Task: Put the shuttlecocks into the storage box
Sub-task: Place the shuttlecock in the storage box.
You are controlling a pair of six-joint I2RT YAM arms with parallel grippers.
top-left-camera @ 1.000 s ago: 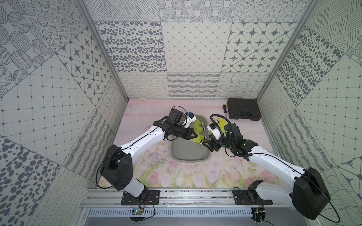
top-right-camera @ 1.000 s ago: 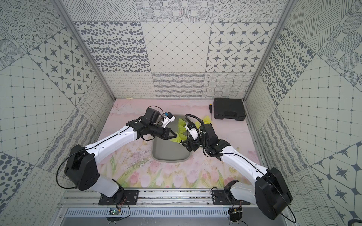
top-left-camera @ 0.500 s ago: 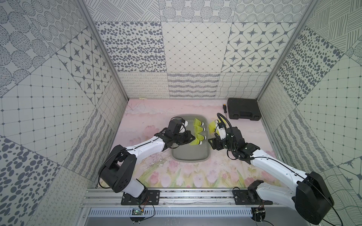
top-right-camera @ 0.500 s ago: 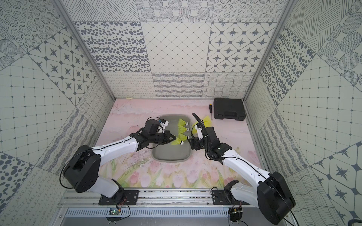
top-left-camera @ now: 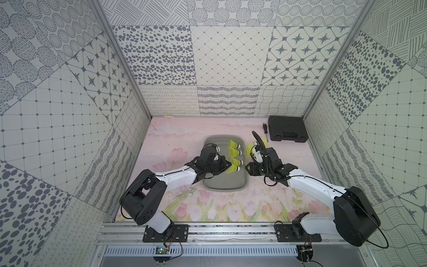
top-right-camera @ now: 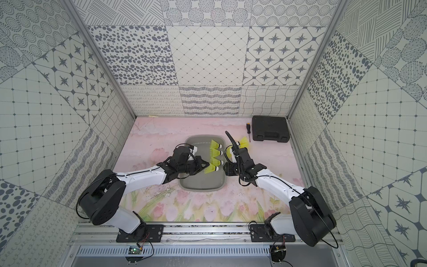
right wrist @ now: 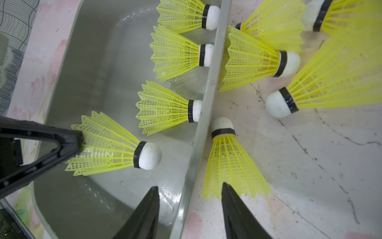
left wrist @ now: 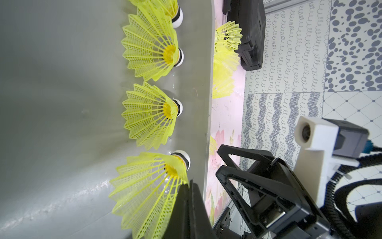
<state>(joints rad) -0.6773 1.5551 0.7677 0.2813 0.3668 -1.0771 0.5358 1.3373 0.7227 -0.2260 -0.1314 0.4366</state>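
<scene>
Plainly, the left gripper was closed flat, pinching the skirt rim of the nearest shuttlecock. That one was inside the storage box, its white tip pointing at the wall on the right arm's side; whether it rested on the floor could not be told. Beyond it, three more shuttlecocks lay in a row along that same wall, tips against or just beside it. The right gripper hung with its jaws parted, holding nothing, and straddled the wall. One finger was over the box floor, the other over the skirt of a loose shuttlecock lying on the table just outside. Past it, further shuttlecocks clustered on the table near the box. At the far right corner sat a black case with a screwdriver just beside it.
</scene>
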